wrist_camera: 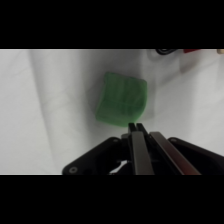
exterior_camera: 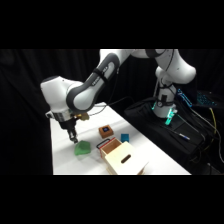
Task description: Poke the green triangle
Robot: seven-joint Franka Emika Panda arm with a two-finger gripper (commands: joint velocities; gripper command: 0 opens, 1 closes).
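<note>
Side view: the claw (exterior_camera: 74, 137), its fingers pressed together, is poised just above the green triangle (exterior_camera: 82, 148) near the bench's (exterior_camera: 65, 162) left edge; bare surface is seen leftward. Wrist view: the closed fingertips (wrist_camera: 136, 128) are seen at the triangle's (wrist_camera: 121, 98) near edge.

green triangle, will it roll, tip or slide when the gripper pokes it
The green triangle lies flat and low, so it probably won't roll or tip. It looks small and light on the smooth table, so the shut gripper may slide it.
</note>
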